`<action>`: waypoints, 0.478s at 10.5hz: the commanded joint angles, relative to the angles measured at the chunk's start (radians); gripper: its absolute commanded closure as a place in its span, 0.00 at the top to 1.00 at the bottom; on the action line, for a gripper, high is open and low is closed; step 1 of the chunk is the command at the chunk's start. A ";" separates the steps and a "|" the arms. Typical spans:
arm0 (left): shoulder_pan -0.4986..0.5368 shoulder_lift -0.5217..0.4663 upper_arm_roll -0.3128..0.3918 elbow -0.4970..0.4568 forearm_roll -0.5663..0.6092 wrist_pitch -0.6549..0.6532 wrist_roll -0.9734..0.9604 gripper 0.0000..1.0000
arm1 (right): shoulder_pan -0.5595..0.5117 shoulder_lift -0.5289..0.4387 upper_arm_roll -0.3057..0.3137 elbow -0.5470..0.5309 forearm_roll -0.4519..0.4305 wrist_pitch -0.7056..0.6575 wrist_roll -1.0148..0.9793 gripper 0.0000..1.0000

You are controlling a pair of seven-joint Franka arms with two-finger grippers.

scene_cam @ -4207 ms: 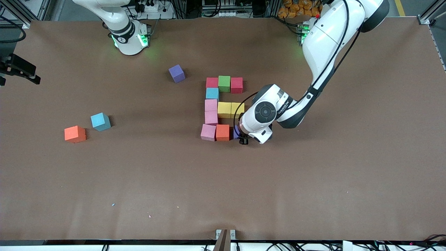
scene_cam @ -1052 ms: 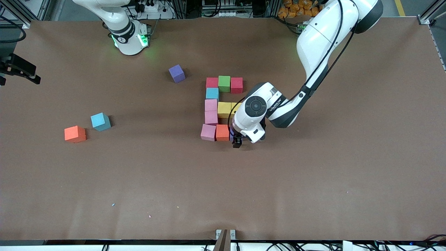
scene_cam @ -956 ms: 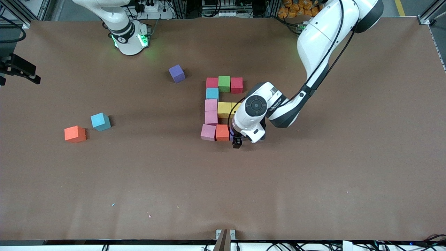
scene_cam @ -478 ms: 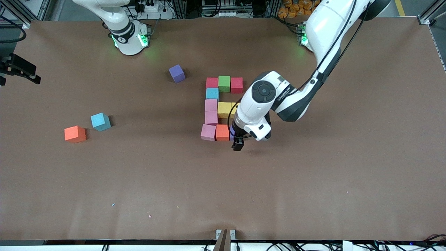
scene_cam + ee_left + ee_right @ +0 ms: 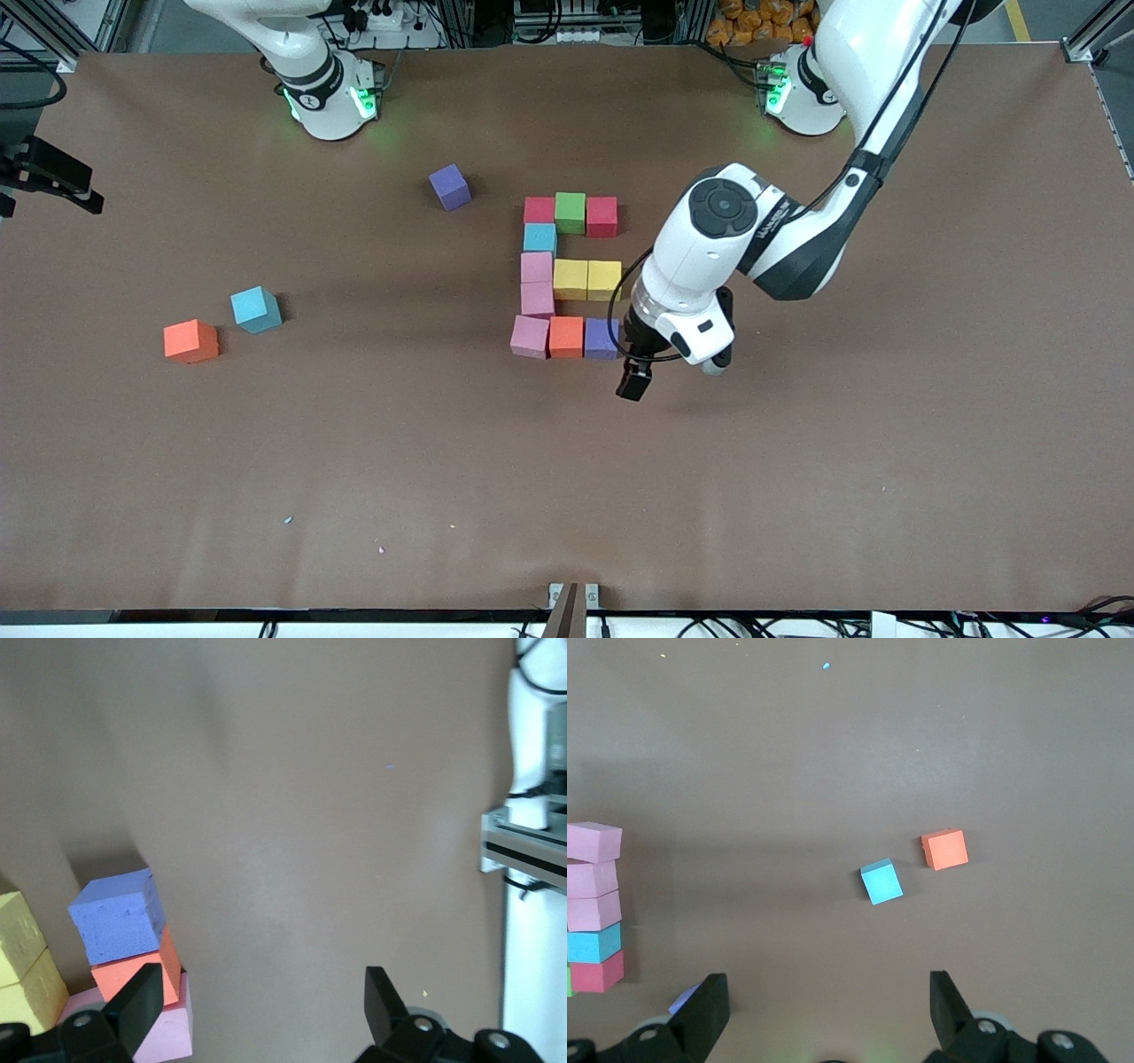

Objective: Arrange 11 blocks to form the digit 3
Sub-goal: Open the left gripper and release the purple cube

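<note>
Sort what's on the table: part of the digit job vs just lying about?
Job: the eleven-block figure, its last purple block freshly placed; left claw open beside it.
Lying about: spare purple block, light blue block, orange block.

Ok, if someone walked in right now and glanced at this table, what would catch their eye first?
Probably the cluster of small coloured foam cubes mid-table, laid edge to edge in rows like a blocky digit. Next, the left arm's tool, open and empty, hovers over bare table just beside the purple foam cube that ends the row nearest the front camera. Three loose cubes lie toward the right arm's end.
</note>
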 commanded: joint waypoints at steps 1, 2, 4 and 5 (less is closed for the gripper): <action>0.045 -0.060 -0.003 -0.023 0.025 -0.079 0.197 1.00 | -0.006 -0.008 0.002 -0.006 0.011 -0.005 -0.002 1.00; 0.064 -0.081 0.000 -0.023 0.025 -0.097 0.299 1.00 | -0.006 -0.008 0.002 -0.006 0.011 -0.005 -0.002 1.00; 0.178 -0.118 -0.014 -0.021 0.009 -0.157 0.545 1.00 | -0.007 -0.008 0.002 -0.006 0.011 -0.005 -0.002 1.00; 0.208 -0.138 -0.013 -0.021 -0.014 -0.203 0.688 1.00 | -0.006 -0.008 0.002 -0.006 0.009 -0.005 -0.002 1.00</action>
